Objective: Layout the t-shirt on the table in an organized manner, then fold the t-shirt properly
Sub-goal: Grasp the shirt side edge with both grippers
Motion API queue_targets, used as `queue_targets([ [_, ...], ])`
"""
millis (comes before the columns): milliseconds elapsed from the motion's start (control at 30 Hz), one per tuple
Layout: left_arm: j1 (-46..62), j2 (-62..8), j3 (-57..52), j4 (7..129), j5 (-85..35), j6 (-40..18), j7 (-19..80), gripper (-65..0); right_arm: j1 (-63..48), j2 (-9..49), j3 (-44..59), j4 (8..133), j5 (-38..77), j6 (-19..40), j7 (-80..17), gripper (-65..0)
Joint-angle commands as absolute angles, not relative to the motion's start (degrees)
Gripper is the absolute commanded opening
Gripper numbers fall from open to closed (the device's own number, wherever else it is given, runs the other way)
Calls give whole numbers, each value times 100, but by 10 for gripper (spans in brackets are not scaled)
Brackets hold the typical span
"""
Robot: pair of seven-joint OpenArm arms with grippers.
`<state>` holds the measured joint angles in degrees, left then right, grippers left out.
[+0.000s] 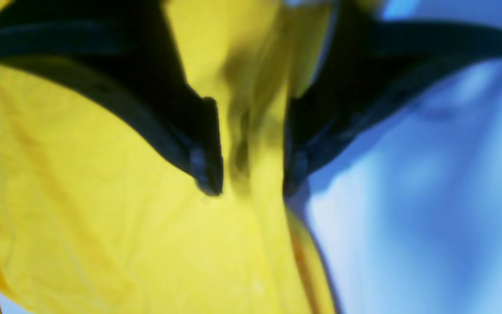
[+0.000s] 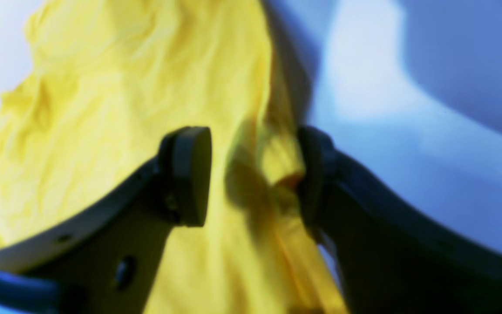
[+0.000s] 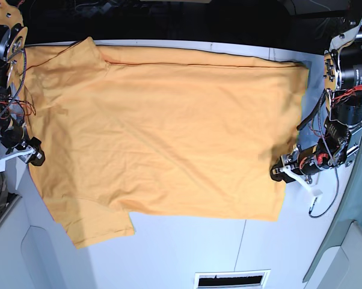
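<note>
L claw (image 1: 251, 187) closing on orange-yellow cloth t-shirt (image 3: 163, 132) edge; R claw (image 2: 255, 174) part-open astride hem; white desk (image 3: 187, 253) beneath.

Blurred, blue-tinted wrist views; evenly lit base view, soft shadows, dark far edge.

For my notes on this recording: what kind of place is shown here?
Probably a robot lab or test bench, not a home. A plain white table holds only the t-shirt, and the left gripper and right gripper sit at its sides with bare wiring.
</note>
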<state>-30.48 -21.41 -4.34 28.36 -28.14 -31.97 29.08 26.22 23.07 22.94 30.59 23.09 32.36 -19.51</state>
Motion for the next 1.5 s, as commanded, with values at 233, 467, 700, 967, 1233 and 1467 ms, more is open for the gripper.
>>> queue_targets([
  [233,-3227,-2246,-440,2880,-2596,-3256,3267,-650,2709,2412,2034,3688,2316,3284,-2045,-650],
  [467,-3133,-2753,-438,3345,-4324,-4000,4630,-650,2401,2554,2043,5096,2810,3280,-3334,-650],
  [700,-2316,-3361,-290,4703,-5527,-4000,5363,-650,1341,2919,2309,6694,3566,3282,-3957,-650],
  [967,-1111,-3822,-290,5931,-6110,-4000,5653,-650,224,3013,2788,7085,3771,3277,-3935,-650],
  [1233,-858,-3719,-292,5933,-6108,-4000,5551,-408,-141,2856,2803,7085,3446,3131,-3426,-306],
  [1467,-873,-3979,-292,6351,-6104,-4000,5286,-404,268,2847,2853,7085,3039,2851,-2884,-307],
])
